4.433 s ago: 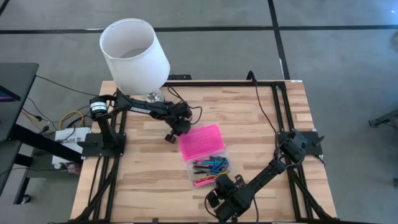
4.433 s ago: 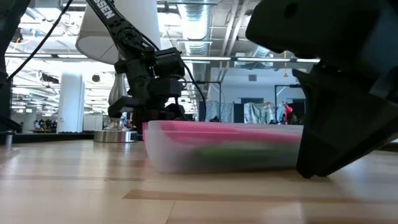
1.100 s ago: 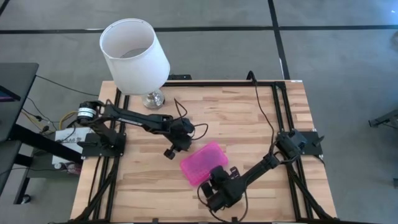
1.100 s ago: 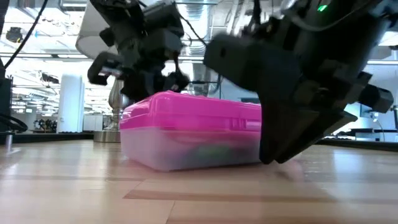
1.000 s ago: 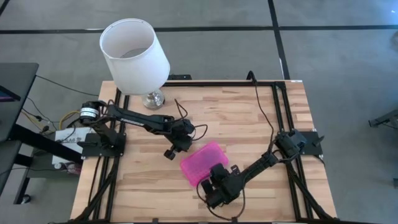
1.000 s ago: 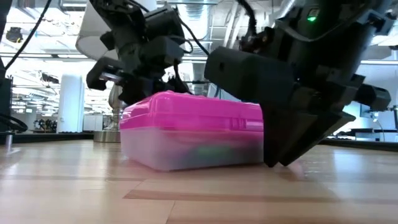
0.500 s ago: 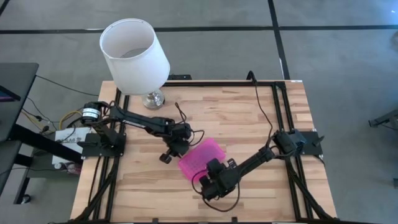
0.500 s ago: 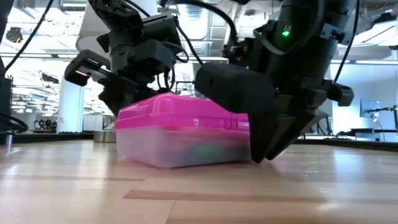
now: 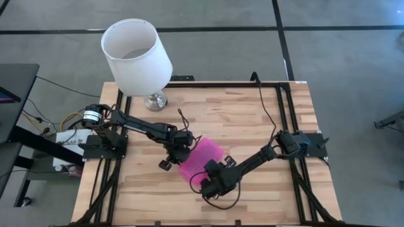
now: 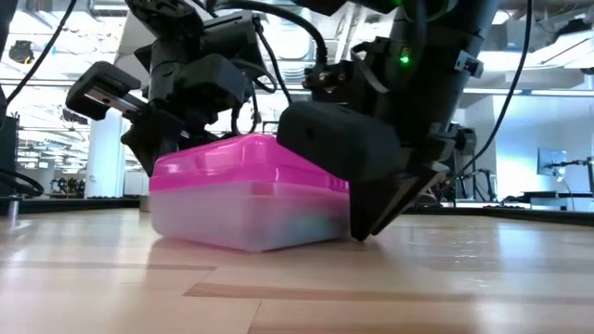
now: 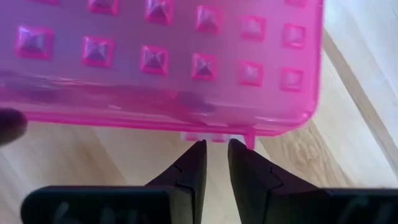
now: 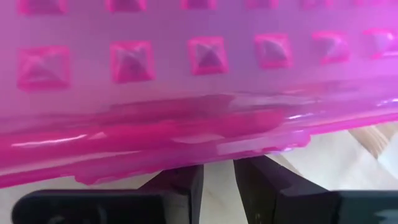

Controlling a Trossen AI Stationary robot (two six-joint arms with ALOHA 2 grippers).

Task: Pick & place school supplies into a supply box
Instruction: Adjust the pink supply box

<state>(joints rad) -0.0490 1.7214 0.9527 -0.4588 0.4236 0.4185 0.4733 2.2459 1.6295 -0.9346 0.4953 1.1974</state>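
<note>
— Can any lettering, label or number be read in these views?

— None can be made out. No print is carried by the pink lid of the supply box [image 9: 201, 159], only rows of raised studs, and no readable marking is shown on either arm or on the white lampshade [image 9: 136, 54].

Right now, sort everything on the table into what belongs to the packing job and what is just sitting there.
Job:
- supply box, pink lid down, supplies dimly visible through its clear base
- left gripper, at the box's left side
- right gripper, at its near edge

Just there:
- white lamp, at the table's far left corner
- cables
</note>
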